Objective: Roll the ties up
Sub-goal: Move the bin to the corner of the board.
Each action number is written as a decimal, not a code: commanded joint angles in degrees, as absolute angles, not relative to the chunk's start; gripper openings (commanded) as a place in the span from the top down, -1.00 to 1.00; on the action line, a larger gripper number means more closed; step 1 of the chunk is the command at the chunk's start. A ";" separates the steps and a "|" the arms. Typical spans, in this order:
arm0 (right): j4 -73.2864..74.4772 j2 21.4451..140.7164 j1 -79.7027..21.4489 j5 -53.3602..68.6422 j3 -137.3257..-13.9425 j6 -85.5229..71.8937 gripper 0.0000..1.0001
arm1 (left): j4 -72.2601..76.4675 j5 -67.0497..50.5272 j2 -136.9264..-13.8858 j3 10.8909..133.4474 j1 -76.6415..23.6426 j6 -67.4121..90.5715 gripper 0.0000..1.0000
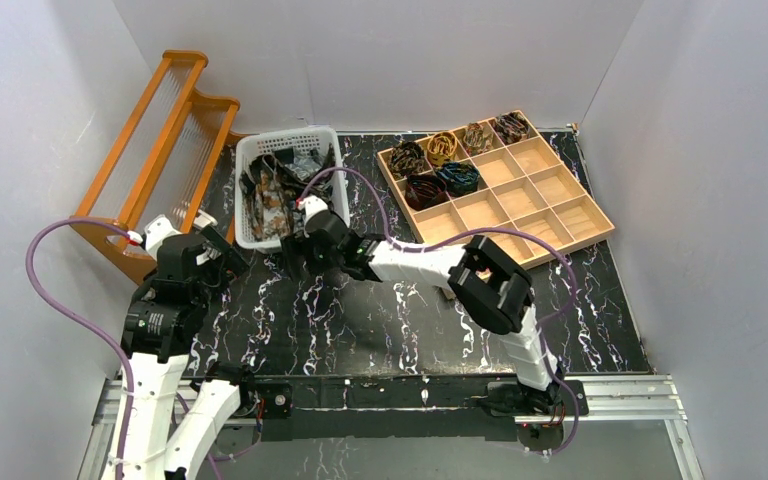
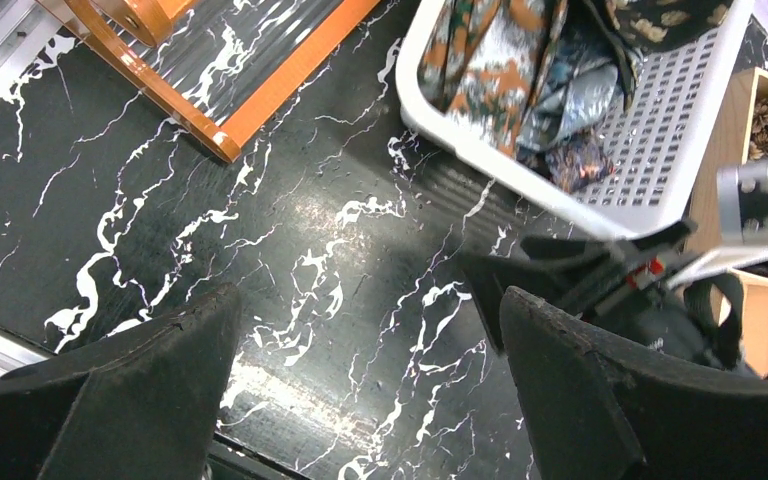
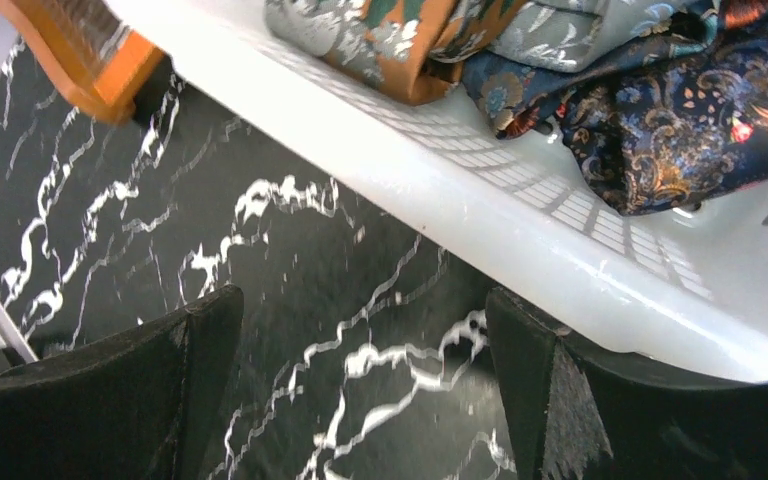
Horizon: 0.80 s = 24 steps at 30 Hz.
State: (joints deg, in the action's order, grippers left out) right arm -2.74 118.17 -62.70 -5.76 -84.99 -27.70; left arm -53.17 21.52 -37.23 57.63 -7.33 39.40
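Basket (image 1: 286, 133) holds loose ties (image 1: 274, 196); tray (image 1: 552, 186) holds six coils (image 1: 441, 148).

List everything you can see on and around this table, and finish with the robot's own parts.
loose ties: several, too tangled to count; orange, grey and dark blue patterns; in the basket
rolled ties: six; brown, gold, blue and maroon patterns; tray's far-left compartments
basket: one; white; far side, left of centre
tray: one; light wood, divided; far right
rack: one; orange wood; far left, beside the basket
table: one; black, white veins
left claw: one; black; open, empty, over the table
right claw: one; black; open, empty, at the basket's near side
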 commanded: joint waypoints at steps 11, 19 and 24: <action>5.11 123.47 -56.31 10.82 -104.48 -21.90 -0.97 | -51.57 17.46 -39.38 54.77 -7.21 37.46 -0.97; 0.44 103.57 -51.07 9.33 -83.41 -21.19 -0.97 | -42.17 4.65 -39.80 49.09 -7.21 32.88 -0.97; 9.97 107.78 -41.62 4.29 -86.99 -24.29 -0.97 | -35.15 -5.89 -40.29 44.56 -7.21 32.64 -0.97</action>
State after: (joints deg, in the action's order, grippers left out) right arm 4.71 103.39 -47.44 9.13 -83.68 -22.79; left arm -41.80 4.69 -40.03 47.07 -7.33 34.33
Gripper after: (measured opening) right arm 0.985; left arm 0.983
